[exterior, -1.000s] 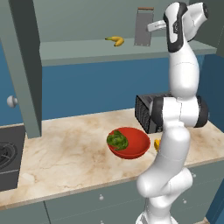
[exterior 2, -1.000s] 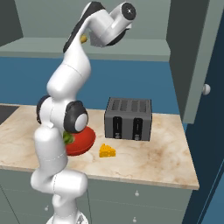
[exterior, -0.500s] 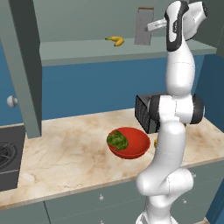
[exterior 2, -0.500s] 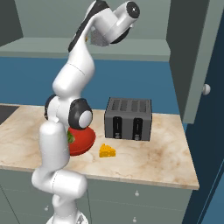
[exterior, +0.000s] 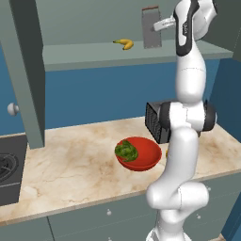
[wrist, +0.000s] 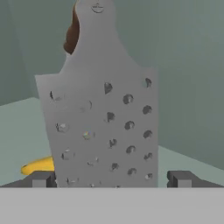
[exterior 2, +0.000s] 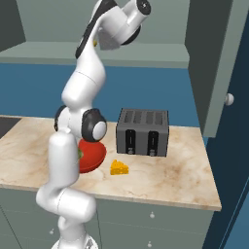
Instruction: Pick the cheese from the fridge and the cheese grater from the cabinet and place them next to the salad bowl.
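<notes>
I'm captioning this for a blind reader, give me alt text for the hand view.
A grey cheese grater stands upright close ahead, between the open gripper's two fingertips. A yellow banana lies on the cabinet shelf behind it.

White arm, dark joints

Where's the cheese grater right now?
The cheese grater stands upright on the cabinet shelf, right of the banana in the left base view. In the hand view it stands between the open pincer tips.
</notes>
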